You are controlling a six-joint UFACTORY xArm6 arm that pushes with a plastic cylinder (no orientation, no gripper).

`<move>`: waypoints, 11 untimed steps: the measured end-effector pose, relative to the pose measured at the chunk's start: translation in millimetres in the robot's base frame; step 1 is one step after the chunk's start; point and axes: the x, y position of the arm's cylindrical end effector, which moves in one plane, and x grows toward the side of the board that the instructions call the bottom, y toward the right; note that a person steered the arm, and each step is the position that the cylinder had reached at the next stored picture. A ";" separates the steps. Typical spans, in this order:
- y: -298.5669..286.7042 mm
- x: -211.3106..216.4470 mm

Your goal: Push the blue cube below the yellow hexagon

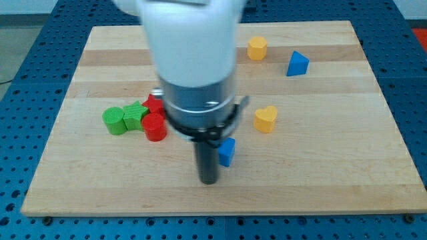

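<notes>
The blue cube [227, 151] lies on the wooden board [320, 167] near the middle, partly hidden by the arm. My tip [209, 181] is just to the cube's left and a little lower in the view, close to it or touching it. The yellow hexagon [257, 48] sits near the view's top, right of centre, far above the cube. The arm's large white and grey body [193, 67] covers the board's centre from the top down.
A yellow heart [265, 119] lies right of the arm, above the cube. A blue triangle [297, 64] sits at the upper right. Left of the arm are a green cylinder [115, 121], a green star [135, 115] and a red cylinder [155, 127], with another red block [155, 103] behind.
</notes>
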 end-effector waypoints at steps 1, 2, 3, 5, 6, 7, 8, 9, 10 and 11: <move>17.5 -19.6; 17.5 -52.3; 8.3 -54.2; -24.5 -70.6; -5.8 -89.3; 36.6 -112.2; 60.4 -156.5; 80.1 -205.5; 88.4 -214.6; 88.4 -214.3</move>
